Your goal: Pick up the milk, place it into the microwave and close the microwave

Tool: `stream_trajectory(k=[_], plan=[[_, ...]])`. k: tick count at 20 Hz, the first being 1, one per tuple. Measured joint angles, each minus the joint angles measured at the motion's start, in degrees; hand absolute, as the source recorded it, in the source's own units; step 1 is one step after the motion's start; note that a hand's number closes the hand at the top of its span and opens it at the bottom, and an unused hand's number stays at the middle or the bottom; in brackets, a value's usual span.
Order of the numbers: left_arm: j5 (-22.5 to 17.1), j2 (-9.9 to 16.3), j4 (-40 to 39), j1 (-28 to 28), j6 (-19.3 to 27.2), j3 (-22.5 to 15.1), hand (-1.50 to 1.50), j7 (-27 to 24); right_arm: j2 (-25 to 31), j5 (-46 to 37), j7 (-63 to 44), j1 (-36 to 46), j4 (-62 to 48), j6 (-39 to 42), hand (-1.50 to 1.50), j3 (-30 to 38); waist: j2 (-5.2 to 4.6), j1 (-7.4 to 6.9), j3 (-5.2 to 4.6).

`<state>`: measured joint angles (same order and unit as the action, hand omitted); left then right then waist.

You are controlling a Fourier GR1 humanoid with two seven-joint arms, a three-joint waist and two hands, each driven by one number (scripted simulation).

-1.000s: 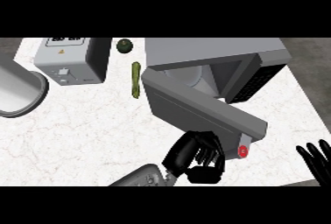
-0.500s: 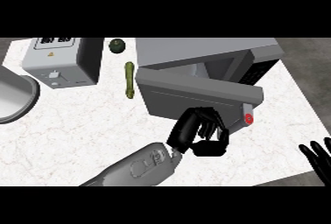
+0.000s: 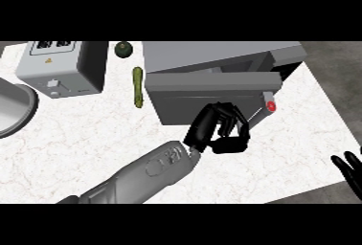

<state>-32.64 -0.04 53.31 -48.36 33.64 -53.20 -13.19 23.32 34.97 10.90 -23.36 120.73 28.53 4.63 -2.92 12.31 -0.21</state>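
The grey microwave (image 3: 219, 55) stands at the back right of the counter. Its door (image 3: 205, 91), with a red button (image 3: 271, 107) near its right end, lies almost across the front, and only a dark gap shows at the right. My left hand (image 3: 218, 128) rests against the door's lower edge with relaxed fingers and holds nothing. The milk shows nowhere in this view. At the lower right edge my right hand (image 3: 348, 168) rests open, fingers up.
A grey box-shaped appliance (image 3: 60, 67) stands at the back left. A green cucumber (image 3: 138, 86) and a dark green round fruit (image 3: 124, 49) lie between it and the microwave. A grey bowl's rim (image 3: 14, 112) shows at the left edge.
The microwave door has swung from about half open to nearly shut. My left hand moved up and away from me along with it. The right hand stayed where it was.
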Motion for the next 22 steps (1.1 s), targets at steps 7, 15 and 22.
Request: stream_trajectory(k=[7, 15, 22], plan=[[-6.0, 0.0, -2.6, -2.0, -1.3, 0.9, 1.50, -2.7, 1.0, 2.4, -1.8, 0.6, 1.3, -1.0, -1.50, 1.1, -0.34, 0.65, 0.03], [-11.7, 0.0, -4.8, -3.7, -2.8, 2.2, 1.50, -5.3, 1.8, 4.9, -3.1, 1.8, 2.5, -1.9, -1.50, 1.9, -0.74, 1.35, 0.07], [-15.1, 0.0, -6.4, -4.7, -1.9, 2.2, 1.50, -8.0, 2.8, 7.2, -3.9, 2.6, 3.6, -1.4, -1.50, 2.1, -0.94, 1.94, 0.11]])
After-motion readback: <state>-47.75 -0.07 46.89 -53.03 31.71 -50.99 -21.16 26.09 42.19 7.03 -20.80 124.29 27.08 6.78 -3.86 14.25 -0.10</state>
